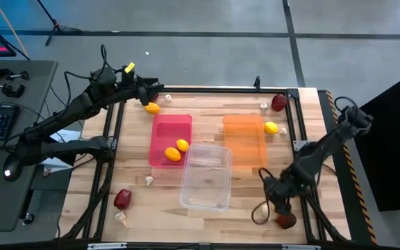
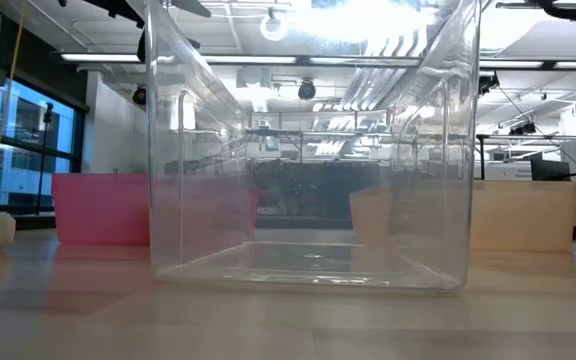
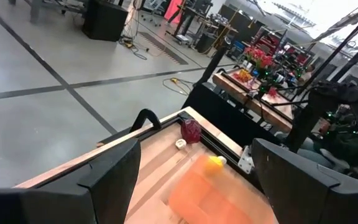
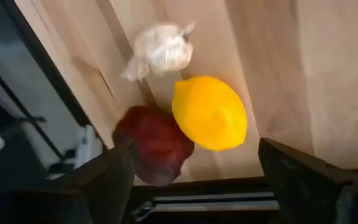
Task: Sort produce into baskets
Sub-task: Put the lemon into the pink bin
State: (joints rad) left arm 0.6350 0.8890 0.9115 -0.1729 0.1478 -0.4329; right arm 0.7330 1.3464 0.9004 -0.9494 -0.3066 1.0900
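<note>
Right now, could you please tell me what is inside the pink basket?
Two lemons lie inside the pink basket. From the low view, its wall hides them.

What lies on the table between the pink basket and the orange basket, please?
In the high view the strip of table between the pink basket and the orange basket is bare wood; only the clear basket's far end fills that gap's front part.

Left hand (image 1: 150, 97) spread wide, far edge; right hand (image 1: 278, 208) spread, near edge.
</note>
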